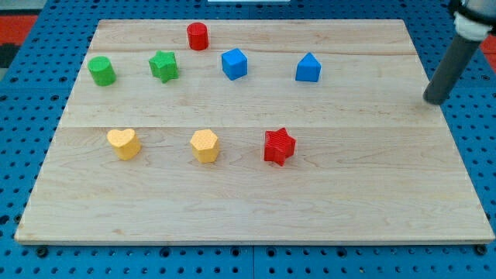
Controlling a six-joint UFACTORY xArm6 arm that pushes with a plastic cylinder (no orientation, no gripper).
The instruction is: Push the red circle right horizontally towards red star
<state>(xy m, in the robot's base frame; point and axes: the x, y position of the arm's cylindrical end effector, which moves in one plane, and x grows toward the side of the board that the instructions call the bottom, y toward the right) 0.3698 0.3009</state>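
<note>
The red circle (pixel 198 36) stood close to the board's top edge, a little left of the middle. My tip (pixel 435 99) was moving near the right edge, in the upper half — well apart from every block, and on the wrong side of the circle for the job. The rod carried no jaws, so there was nothing to open or close.

The red star (pixel 280 146) lay well to the right of the circle but much lower, toward the middle of the board. A rightward push would need my tip on the circle's left face, so I judged it had to cross the board first. The gap between the circle and the top edge looked tight, and the blue cube (pixel 234 63) and green star (pixel 163 66) sat just below — a detour risked nudging them.
</note>
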